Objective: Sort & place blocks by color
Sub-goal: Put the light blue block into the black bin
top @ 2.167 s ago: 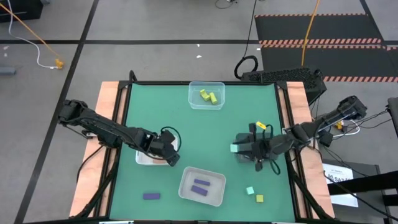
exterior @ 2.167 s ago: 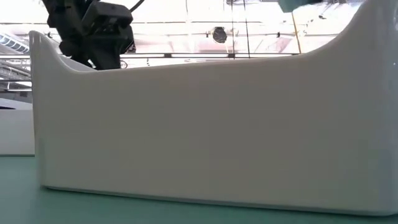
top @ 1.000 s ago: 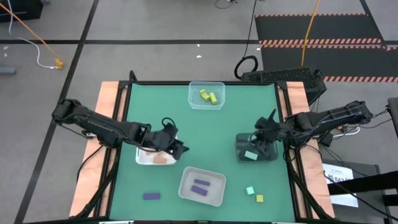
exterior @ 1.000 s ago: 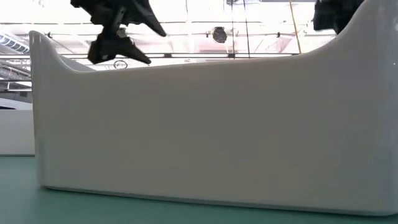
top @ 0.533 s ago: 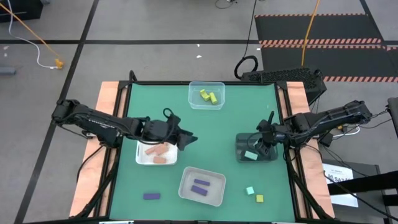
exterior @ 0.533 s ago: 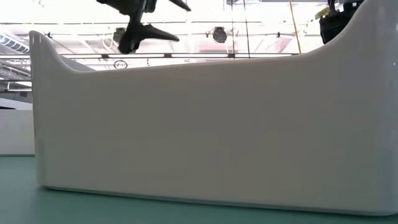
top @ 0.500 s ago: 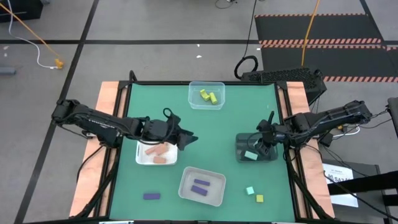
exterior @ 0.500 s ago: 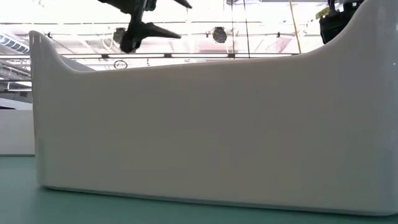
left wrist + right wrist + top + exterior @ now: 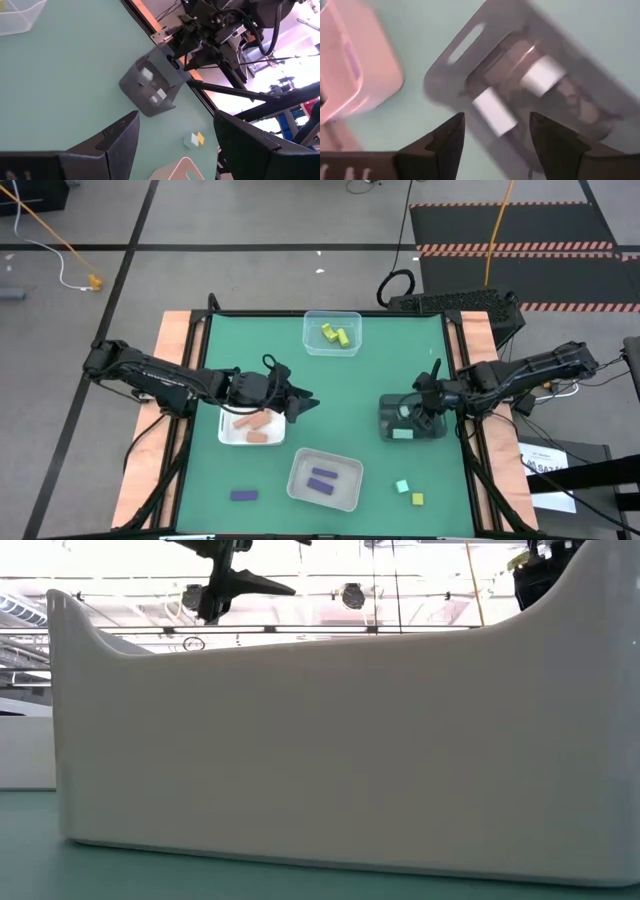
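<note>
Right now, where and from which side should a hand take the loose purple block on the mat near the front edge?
Take the purple block across its two long sides, coming straight down from above. It lies flat as a short bar, alone on the green mat, clear of the clear tray beside it, so fingers fit either side.

Grey floor with black mats, seemingly hazard-striped.

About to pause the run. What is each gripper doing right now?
Left gripper: open, empty, above the table beside the white tray.
Right gripper: open, empty, over the dark tray holding two mint blocks.
</note>
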Robot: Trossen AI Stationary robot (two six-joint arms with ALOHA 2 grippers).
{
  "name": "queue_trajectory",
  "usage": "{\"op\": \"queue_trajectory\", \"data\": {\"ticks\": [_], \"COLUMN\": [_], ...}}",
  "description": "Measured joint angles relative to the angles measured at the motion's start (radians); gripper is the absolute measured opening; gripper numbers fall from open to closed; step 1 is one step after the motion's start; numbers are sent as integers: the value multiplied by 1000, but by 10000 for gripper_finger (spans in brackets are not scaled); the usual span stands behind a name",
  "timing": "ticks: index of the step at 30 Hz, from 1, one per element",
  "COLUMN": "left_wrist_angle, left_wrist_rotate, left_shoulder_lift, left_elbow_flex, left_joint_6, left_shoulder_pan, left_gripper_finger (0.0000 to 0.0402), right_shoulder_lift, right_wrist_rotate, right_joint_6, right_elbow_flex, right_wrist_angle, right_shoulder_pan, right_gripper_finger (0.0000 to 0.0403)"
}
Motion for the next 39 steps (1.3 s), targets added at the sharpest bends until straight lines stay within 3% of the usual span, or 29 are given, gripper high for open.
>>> {"op": "queue_trajectory", "data": {"ticks": [6,13,17,21,25,33,39], "left_wrist_angle": [2,2,1,1,1,0,-1], "left_wrist_rotate": [0,-5,-5,-5,-6,-6,-6], "left_shoulder_lift": [0,0,0,0,0,0,0], "left_elbow_flex": [0,0,0,0,0,0,0], "left_joint_6": [13,11,6,-1,-21,-28,-32], "left_shoulder_pan": [0,0,0,-2,-15,-60,-124], "left_gripper_finger": [255,255,255,255,255,255,255], "right_shoulder_lift": [-4,0,8,10,36,196,328], "right_wrist_rotate": [-205,-211,-151,-53,-25,79,53], "right_joint_6": [-158,-331,-394,-386,-376,-291,-170], "right_elbow_flex": [0,0,-21,-113,-208,-237,-237], "right_wrist_angle": [19,53,124,341,565,759,854], "right_shoulder_pan": [30,164,239,307,375,498,565], "right_gripper_finger": [197,181,176,175,175,175,176]}}
